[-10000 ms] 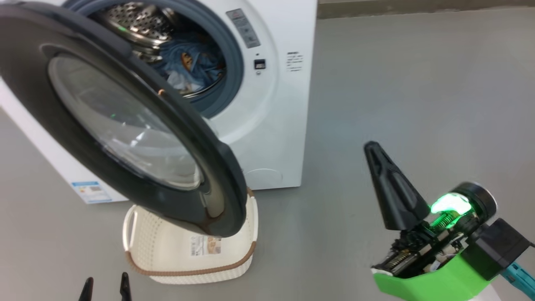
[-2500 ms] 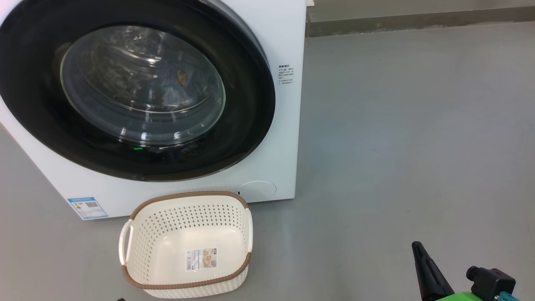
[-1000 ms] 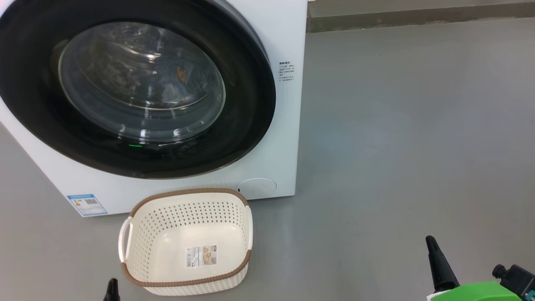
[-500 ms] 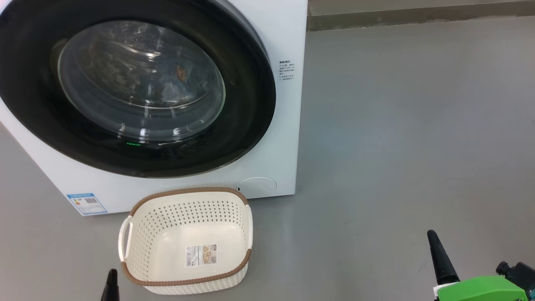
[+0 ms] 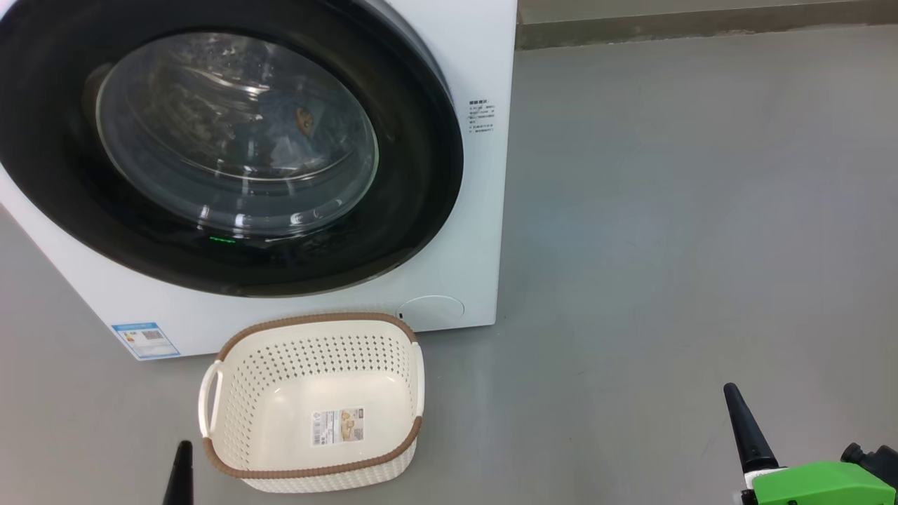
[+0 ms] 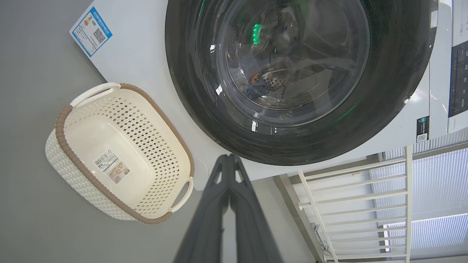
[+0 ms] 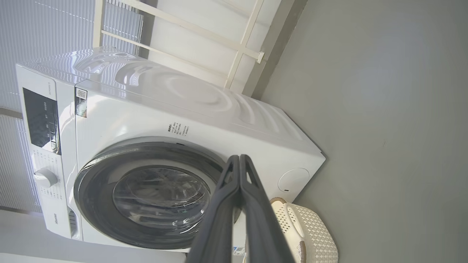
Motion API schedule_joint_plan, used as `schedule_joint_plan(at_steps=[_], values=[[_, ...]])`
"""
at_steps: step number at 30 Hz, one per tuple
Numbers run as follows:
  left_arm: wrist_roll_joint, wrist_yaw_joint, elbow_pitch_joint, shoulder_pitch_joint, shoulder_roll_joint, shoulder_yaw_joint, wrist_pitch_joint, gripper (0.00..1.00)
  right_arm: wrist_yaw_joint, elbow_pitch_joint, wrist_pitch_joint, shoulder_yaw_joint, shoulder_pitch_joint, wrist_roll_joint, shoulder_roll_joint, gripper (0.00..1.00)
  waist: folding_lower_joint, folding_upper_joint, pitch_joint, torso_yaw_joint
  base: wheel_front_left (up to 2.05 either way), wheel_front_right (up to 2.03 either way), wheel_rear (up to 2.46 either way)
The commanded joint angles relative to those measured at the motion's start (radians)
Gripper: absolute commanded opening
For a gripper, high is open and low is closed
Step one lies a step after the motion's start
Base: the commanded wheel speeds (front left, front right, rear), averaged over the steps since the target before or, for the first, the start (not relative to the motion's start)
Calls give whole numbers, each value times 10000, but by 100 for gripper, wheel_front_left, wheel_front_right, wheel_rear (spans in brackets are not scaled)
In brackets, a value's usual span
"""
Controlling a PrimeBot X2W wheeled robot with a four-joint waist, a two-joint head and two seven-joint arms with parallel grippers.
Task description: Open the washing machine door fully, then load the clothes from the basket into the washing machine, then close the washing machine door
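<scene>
- Head view puts the large round washing machine door point(image 5: 235, 137), a glossy black rim around a bulging clear glass bowl, flush against the big white front-loading washing machine point(image 5: 484, 231). I judge it shut, though I cannot see the latch.
- Behind the glass, inside the washing machine, lie the light blue patterned clothes point(image 5: 295, 123).
- Just in front of the washing machine stands the small cream-white perforated plastic basket with a brown woven-look rim point(image 5: 316, 319), empty down to its label sticker point(image 5: 338, 426).
- My left gripper point(image 5: 184, 452) has its two dark fingers pressed together on nothing, low in front of the washing machine and just beside the basket. My right gripper point(image 5: 733, 396) is likewise closed and empty, well apart from the washing machine on its right.
- I judge the last step as good as done. I should check that the rim sits evenly all round. If a push is needed, I should press flat on the black rim, not the glass, and keep my left fingers clear of the basket.
- Smooth matt grey floor point(image 5: 666, 210) spreads around the washing machine, and a dark skirting strip point(image 5: 701, 28) runs behind it. The left wrist view shows a white railing point(image 6: 351, 197) and ribbed blinds point(image 6: 438, 190) beside it.
</scene>
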Motion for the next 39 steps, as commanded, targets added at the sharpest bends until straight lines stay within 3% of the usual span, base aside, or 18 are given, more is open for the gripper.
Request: schedule_joint_plan(at_steps=[1,31,39], values=[[-357,-187,-164,-609,184,315,90,0,-7,-234,111,140,-515,363,-80,0,0,-1,5,1,0,0,0],[-3783,-619,208,-1488,233,718,972,0,-13,-190,1003,-99,-843,3635,-92,0,-1,-1,85,10,0,0,0],[-3839,-629,216,-1510,218,750,1011,0,-13,-189,1024,-105,-850,3705,-91,0,-1,-1,87,10,0,0,0]])
